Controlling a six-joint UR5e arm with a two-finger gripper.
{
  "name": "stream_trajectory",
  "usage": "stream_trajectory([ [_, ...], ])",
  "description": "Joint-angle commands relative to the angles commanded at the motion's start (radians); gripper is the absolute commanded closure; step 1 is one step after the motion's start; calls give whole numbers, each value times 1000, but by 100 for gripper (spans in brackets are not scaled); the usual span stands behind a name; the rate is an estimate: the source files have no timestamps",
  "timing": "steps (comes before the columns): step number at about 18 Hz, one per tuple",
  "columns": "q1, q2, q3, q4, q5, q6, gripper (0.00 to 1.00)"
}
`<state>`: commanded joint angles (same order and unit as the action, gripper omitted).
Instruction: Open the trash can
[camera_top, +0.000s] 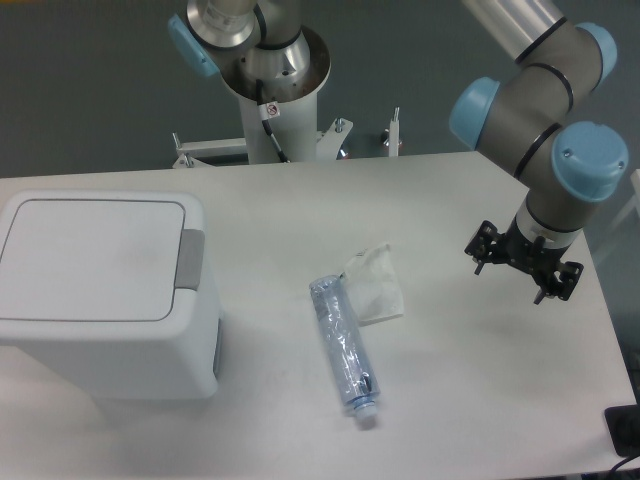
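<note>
Overhead view of the bench (450, 400) with 1 arm. The trash can (100, 290) stands at the left edge of the bench, its flat lid (95, 258) closed and level, with the grey push-button tab (192, 258) along the lid's right side, facing the bench centre. The hand (522, 262) hangs over the right part of the bench, well apart from the trash can; it holds nothing, but its black fingers are too small and foreshortened here to tell how far open they are. Between hand and can lie a crushed clear plastic bottle (343, 345) and a crumpled clear bag (375, 283), the 2 touching. The opening step has not begun. To do it well, the hand should probably cross leftward above the bottle and bag rather than through them, settle directly over the tab, and press straight down on its middle, so the latch releases without tipping or sliding the can. A press landing on the lid panel would likely hold it shut.
</note>
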<state>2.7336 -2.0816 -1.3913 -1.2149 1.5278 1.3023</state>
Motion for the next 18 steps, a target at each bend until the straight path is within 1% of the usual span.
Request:
stream_trajectory([
  [5,-2,9,0,-2,-23,-2,0],
  [8,3,9,-14,12,-101,-32,0],
  [9,2,12,-17,15,-106,-82,0],
  [11,-3,23,-18,20,-112,-225,0],
  [14,-23,38,-21,18,-170,-331,0],
  [15,-26,44,-26,20,-179,-384,0],
  [18,-38,69,-26,17,-211,-425,0],
])
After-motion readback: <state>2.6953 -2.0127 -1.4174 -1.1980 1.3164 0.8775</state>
